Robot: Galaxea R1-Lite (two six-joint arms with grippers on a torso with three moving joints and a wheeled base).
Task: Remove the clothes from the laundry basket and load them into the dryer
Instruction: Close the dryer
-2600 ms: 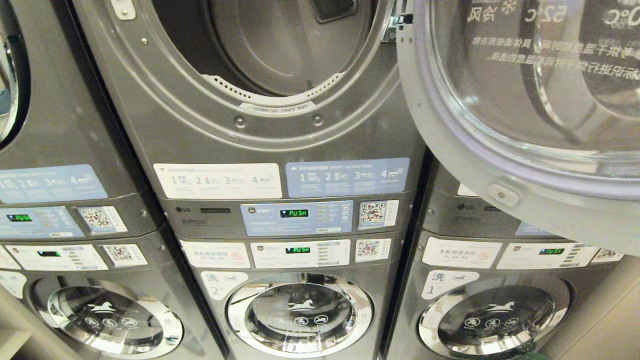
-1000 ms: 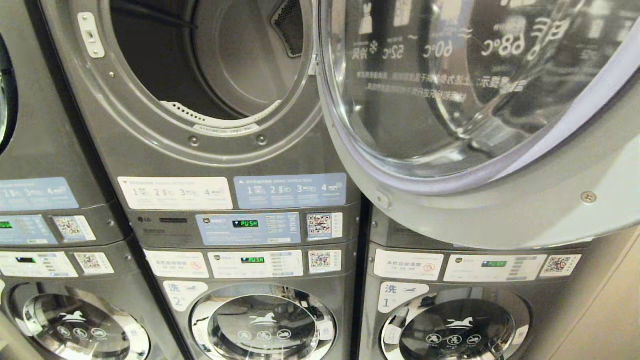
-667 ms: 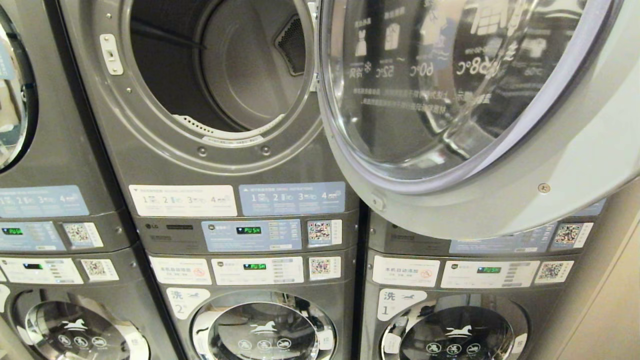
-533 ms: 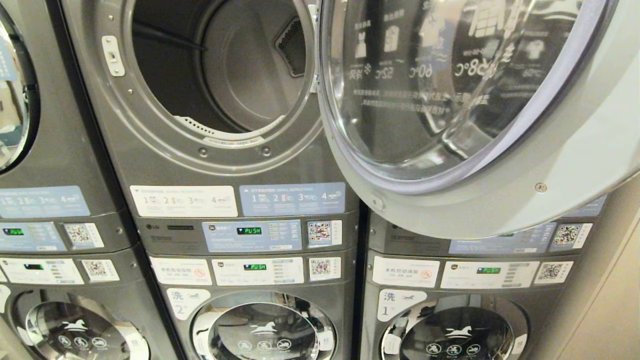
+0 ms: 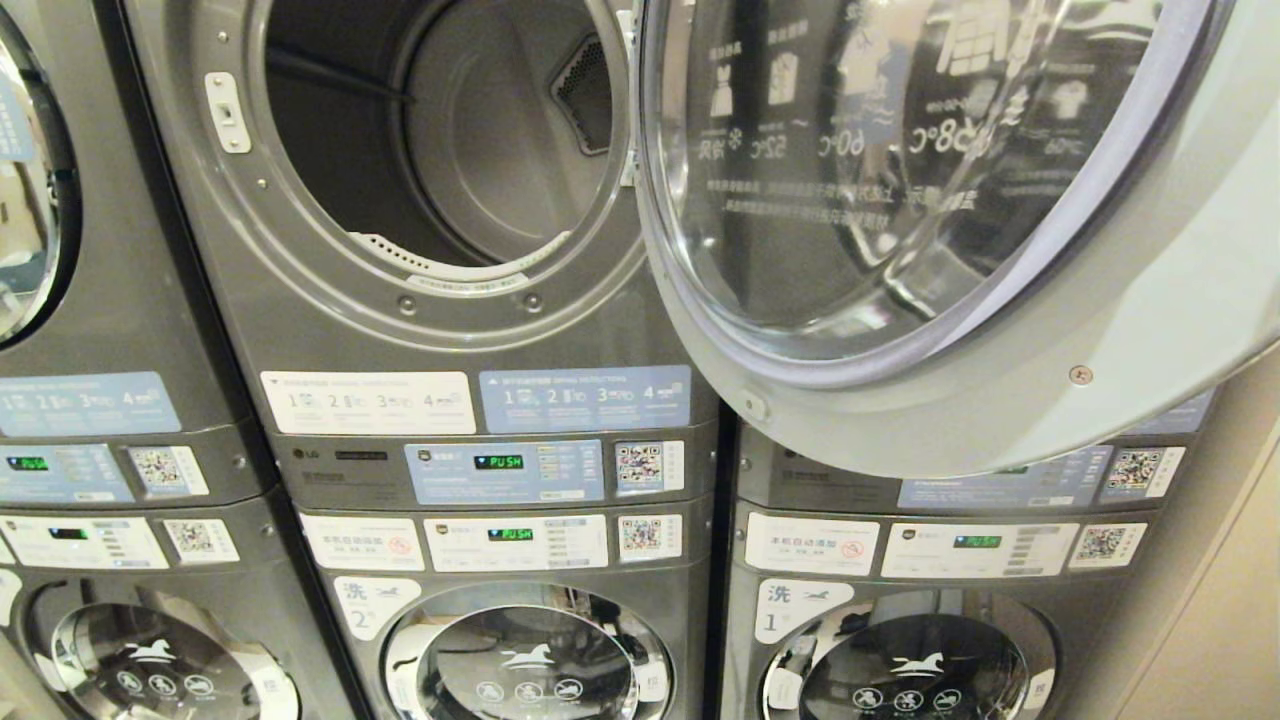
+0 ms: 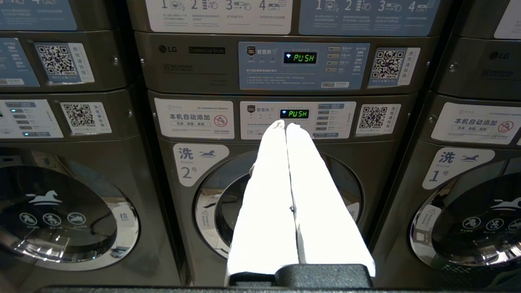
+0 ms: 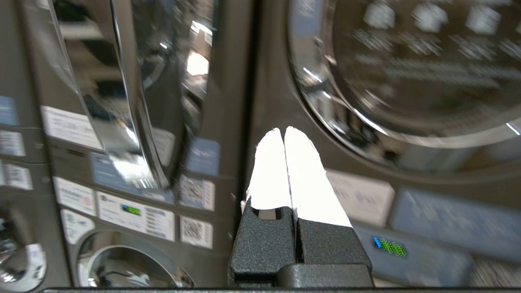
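Observation:
The dryer (image 5: 330, 300) of the tower marked 2 stands with its mouth open, and its grey drum (image 5: 480, 150) holds nothing that I can see. Its chrome-ringed door (image 5: 900, 200) hangs swung out to the right, printed with garment icons and temperatures. The clothes are out of view, and only an edge of the laundry basket shows in the left wrist view. My left gripper (image 6: 285, 124) is shut and empty, pointing at the washer panel below the dryer. My right gripper (image 7: 283, 129) is shut and empty too, in front of the gap between the open door's edge (image 7: 130, 122) and the neighbouring dryer's door (image 7: 407, 73). Neither gripper shows in the head view.
Washers with a horse logo sit under each dryer: number 2 (image 5: 525, 660) and number 1 (image 5: 910, 665). Control panels (image 5: 500, 470) read PUSH. A third tower (image 5: 90, 300) stands at the left and a beige wall (image 5: 1220, 600) at the right.
The whole head picture shifted as the camera moved, bringing more of the drum and the door's print into view. Over the last half second it holds still.

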